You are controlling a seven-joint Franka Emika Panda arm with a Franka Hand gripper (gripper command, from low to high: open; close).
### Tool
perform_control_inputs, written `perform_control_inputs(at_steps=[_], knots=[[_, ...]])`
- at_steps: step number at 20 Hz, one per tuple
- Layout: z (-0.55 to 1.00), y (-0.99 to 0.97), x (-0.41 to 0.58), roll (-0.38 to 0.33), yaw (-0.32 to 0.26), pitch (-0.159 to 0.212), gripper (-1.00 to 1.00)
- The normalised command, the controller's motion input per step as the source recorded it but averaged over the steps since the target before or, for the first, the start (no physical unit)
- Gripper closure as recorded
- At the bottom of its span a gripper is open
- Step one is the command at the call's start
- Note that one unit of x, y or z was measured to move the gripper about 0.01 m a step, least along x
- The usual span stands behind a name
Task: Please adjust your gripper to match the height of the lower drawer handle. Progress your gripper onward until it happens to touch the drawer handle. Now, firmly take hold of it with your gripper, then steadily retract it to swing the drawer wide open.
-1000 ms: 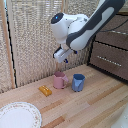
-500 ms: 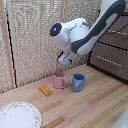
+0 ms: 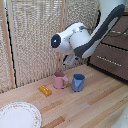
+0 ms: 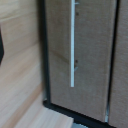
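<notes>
- The bulky white-and-grey robot arm point(image 3: 82, 40) hangs in mid-air above the pale wooden table point(image 3: 95, 107), its body bent toward the dark brown wooden cabinet at the exterior view's right.
- The gripper itself is in sight: in the exterior view it hangs below the wrist, and the wrist view shows only a dark blur at one edge; the jaws are fully open.
- The wide dark brown drawer point(image 3: 111, 61) sits low in the cabinet, its front flush and closed as far as I can see, with the slim silver bar handle point(image 3: 107, 59) running across it.
- The wrist view looks straight at a brown drawer front point(image 4: 92, 55) with the silver bar point(image 4: 73, 45) running along it, nothing touching the bar; probably the lower one, though the blur leaves me unsure.
- My reading: the arm is lining up and approaching. Contact, the grip and the pull all remain to be done.
- On the table, well clear of the cabinet, stand a pink mug point(image 3: 60, 80) and a blue cup point(image 3: 78, 82) side by side, with a small yellow block point(image 3: 45, 90) and a patterned white plate point(image 3: 19, 116) nearby.
</notes>
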Motion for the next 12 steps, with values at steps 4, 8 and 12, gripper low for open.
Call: perform_control_inputs(at_steps=[4, 8, 12], knots=[[0.00, -0.51, -0.310, -0.348, 0.043, -0.025, -1.00], [-0.03, -0.67, -0.394, -0.189, 0.060, -0.022, -1.00], [-0.10, -0.68, -0.263, -0.097, 0.121, -0.017, -1.00]])
